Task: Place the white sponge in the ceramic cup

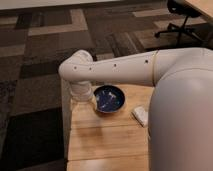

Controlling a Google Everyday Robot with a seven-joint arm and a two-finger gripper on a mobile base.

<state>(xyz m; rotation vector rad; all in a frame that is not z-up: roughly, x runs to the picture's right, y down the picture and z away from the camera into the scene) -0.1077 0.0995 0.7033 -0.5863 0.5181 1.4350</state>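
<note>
Arm [125, 70] stretches across the table [105, 142], wrist bent down. Gripper [83, 99] hangs at its far left corner; jaws cannot be told. Bowl [109, 98] sits between gripper and sponge [140, 115].

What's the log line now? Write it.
gripper: down left of blue bowl | white sponge: on table, right of bowl | ceramic cup: not seen

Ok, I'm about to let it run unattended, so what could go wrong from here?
The gripper hangs at the far-left corner of the table, while the white sponge lies across the table beside the robot's body. The dark blue bowl sits between them and could be knocked on the way over. I cannot make out the ceramic cup, so the arm may be hiding it and could bump it.
</note>
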